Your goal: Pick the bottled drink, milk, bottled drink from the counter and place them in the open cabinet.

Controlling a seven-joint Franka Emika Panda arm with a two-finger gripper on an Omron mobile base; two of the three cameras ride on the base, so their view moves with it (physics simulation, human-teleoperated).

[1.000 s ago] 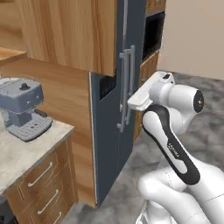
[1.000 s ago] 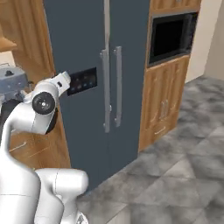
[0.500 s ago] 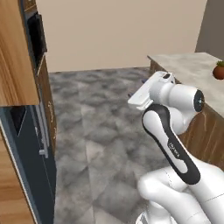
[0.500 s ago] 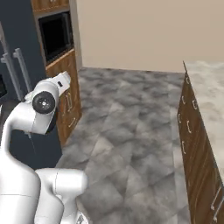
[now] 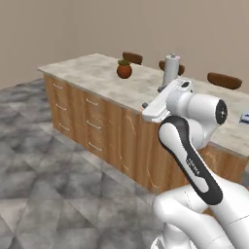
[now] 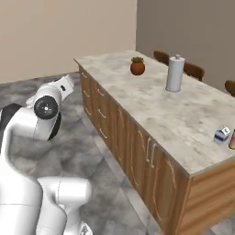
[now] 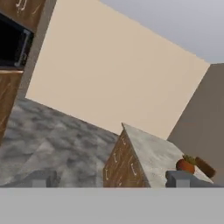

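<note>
Worktop point(image 6: 151, 108): ahead of the claw point(image 7: 109, 178), to its right. Potted plant point(image 6: 137, 66) and canister point(image 6: 175, 73) stand on it, farther off. Milk point(image 6: 222, 134) beside a bottled drink point(image 6: 232, 139) at the near end.

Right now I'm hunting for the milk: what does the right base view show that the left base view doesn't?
The right base view alone shows the milk carton plainly, near the counter's near end, with a bottle at the picture's edge beside it. The left base view alone shows the third chair back whole behind the counter. Both show the potted plant, the tall grey canister and the arm.
</note>
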